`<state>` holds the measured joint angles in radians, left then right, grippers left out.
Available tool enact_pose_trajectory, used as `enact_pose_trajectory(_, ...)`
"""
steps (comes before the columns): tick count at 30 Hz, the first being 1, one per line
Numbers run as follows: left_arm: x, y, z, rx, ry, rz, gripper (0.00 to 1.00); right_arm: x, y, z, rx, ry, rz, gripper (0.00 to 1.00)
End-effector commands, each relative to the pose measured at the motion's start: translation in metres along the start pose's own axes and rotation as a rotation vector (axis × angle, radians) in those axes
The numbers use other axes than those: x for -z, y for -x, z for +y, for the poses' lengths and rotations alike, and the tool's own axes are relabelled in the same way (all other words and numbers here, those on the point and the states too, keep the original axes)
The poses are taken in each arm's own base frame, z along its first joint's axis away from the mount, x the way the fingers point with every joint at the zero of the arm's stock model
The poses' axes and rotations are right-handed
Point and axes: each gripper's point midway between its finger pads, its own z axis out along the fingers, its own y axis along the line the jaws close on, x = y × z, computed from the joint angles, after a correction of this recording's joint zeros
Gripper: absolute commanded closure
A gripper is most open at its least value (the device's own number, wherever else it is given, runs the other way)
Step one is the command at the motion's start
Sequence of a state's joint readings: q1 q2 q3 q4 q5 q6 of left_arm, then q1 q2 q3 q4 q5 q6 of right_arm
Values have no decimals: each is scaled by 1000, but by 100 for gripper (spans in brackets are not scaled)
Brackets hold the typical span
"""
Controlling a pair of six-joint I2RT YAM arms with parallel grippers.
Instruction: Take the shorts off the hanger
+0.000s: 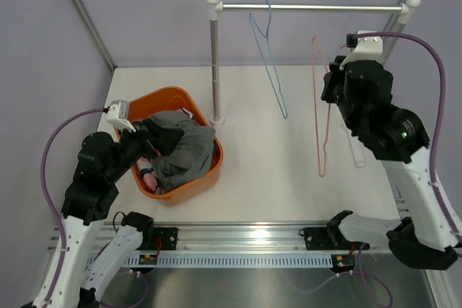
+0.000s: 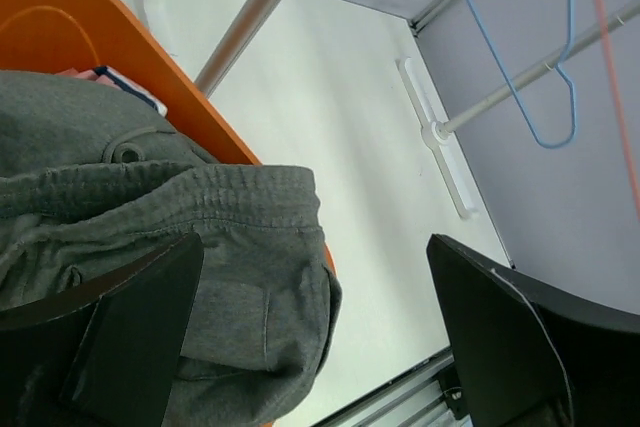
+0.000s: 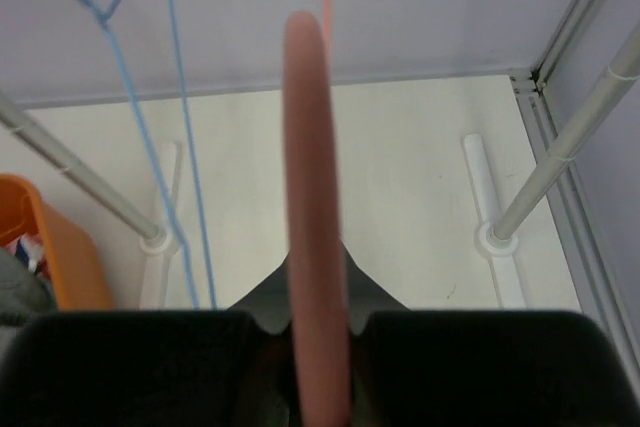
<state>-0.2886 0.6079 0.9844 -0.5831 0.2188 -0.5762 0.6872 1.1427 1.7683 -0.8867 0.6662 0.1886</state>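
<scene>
The grey shorts (image 1: pixel 184 146) lie bunched in the orange basket (image 1: pixel 211 171), off any hanger. In the left wrist view the shorts (image 2: pixel 200 207) hang over the basket rim (image 2: pixel 100 27). My left gripper (image 1: pixel 141 138) is open just above them, its jaws wide apart (image 2: pixel 315 277), holding nothing. My right gripper (image 1: pixel 333 81) is shut on the bare pink hanger (image 1: pixel 321 135) and holds it upright below the rail, off it. In the right wrist view the pink hanger (image 3: pixel 315 147) runs between my jaws (image 3: pixel 318 332).
A bare blue hanger (image 1: pixel 274 70) hangs from the metal rail (image 1: pixel 310 7); it also shows in the left wrist view (image 2: pixel 540 77) and the right wrist view (image 3: pixel 185 147). The rack's left post (image 1: pixel 214 63) stands beside the basket. Other clothes lie under the shorts.
</scene>
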Motion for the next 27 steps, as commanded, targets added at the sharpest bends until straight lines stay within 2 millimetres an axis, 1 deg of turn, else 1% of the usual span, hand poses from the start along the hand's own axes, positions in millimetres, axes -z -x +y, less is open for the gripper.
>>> enact_pose_trajectory(1, 10, -20, -2, -58, -62, 31, 1, -33, 22, 32, -55, 252, -2, 100)
enact_pose_trajectory(2, 17, -23, -2, -68, -71, 17, 1, -41, 25, 31, -61, 255, 1, 100)
enact_pose_trajectory(3, 16, -35, 6, -70, -62, 38, 1, -51, 29, 28, -66, 262, -1, 100)
enact_pose_trajectory(4, 17, -40, 9, -72, -60, 43, 1, -65, 32, 31, -67, 269, 7, 100)
enact_pose_trajectory(5, 20, -44, 10, -74, -69, 34, 1, -72, 33, 32, -68, 281, 11, 100)
enact_pose_trajectory(6, 17, -58, 16, -60, -74, 63, 1, -80, 35, 31, -72, 297, 20, 100)
enact_pose_trajectory(7, 17, -65, 18, -59, -81, 73, 1, -90, 40, 35, -66, 316, 22, 100)
enact_pose_trajectory(9, 19, -76, 24, -70, -83, 85, 1, -98, 44, 39, -49, 330, 19, 100)
enact_pose_trajectory(10, 18, -83, 30, -68, -70, 93, 1, -105, 46, 38, -33, 325, 14, 100)
enact_pose_trajectory(11, 20, -82, 29, -70, -78, 82, 1, -109, 48, 39, -30, 325, 1, 100)
enact_pose_trajectory(12, 23, -80, 22, -88, -113, 72, 1, -110, 51, 40, -22, 326, -7, 100)
enact_pose_trajectory(13, 27, -76, 19, -100, -124, 53, 1, -117, 47, 41, -16, 327, 3, 100)
enact_pose_trajectory(20, 22, -80, 23, -95, -116, 69, 1, -140, 46, 49, -5, 334, 1, 100)
enact_pose_trajectory(21, 22, -81, 23, -97, -119, 70, 1, -140, 51, 50, -3, 340, -9, 100)
enact_pose_trajectory(23, 22, -80, 22, -98, -122, 63, 1, -148, 50, 54, -3, 348, -7, 100)
enact_pose_trajectory(24, 23, -80, 22, -100, -123, 61, 1, -148, 55, 54, 0, 350, -18, 100)
enact_pose_trajectory(26, 23, -80, 22, -100, -122, 59, 1, -157, 49, 57, 8, 350, 4, 100)
enact_pose_trajectory(27, 23, -80, 22, -100, -123, 60, 1, -156, 60, 56, 8, 345, -17, 100)
